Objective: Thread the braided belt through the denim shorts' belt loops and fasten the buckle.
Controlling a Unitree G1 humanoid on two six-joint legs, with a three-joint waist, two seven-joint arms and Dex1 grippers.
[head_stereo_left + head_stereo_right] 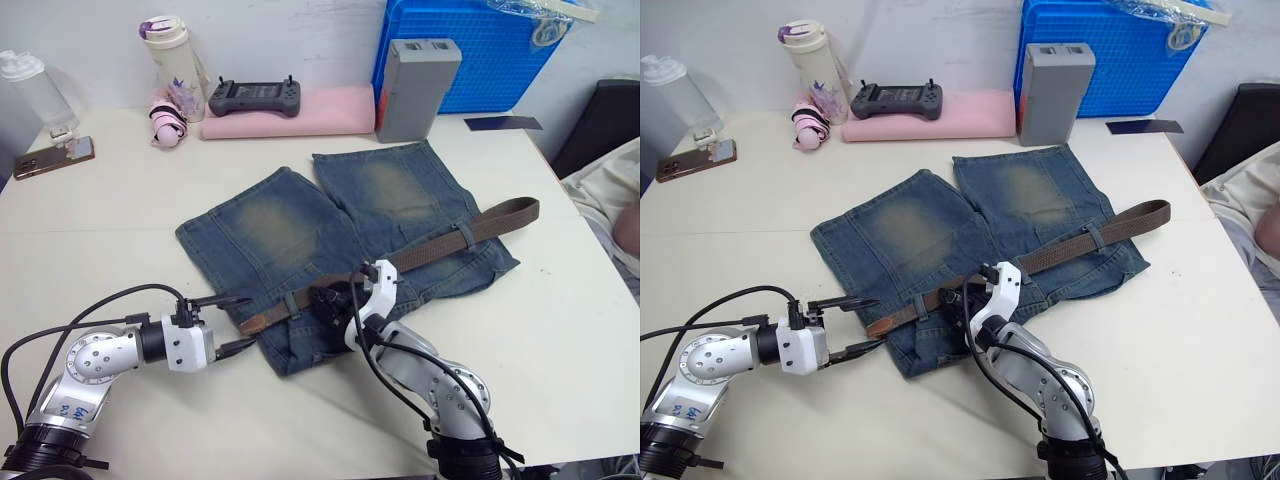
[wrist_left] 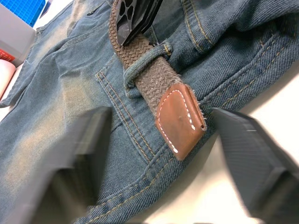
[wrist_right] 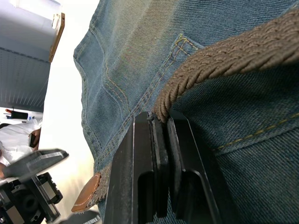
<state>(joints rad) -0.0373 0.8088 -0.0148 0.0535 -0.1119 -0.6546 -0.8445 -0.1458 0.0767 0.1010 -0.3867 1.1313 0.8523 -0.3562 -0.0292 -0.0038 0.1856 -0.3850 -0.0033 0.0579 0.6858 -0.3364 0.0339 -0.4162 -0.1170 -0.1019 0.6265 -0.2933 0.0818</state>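
Belt pinched mid-waistband, tan tip lined up between the waiting left jaws.

The denim shorts (image 1: 350, 240) are spread flat at the middle of the bench (image 1: 120, 230), waistband toward the near-right edge, legs pointing far-left. The braided belt (image 1: 440, 245) is laid along the waistband, its long axis running from the near left up to the far right, where its end overhangs the shorts. The tan tip (image 2: 180, 119) points near-left and is seen poking out of a belt loop (image 2: 145, 63), just short of the shorts' corner. The right gripper (image 1: 335, 297) is clamped on the belt, jaws narrow. The left gripper (image 1: 238, 325) is held wide open just beside the tip, not touching. Bare bench is left along the near edge and far right.
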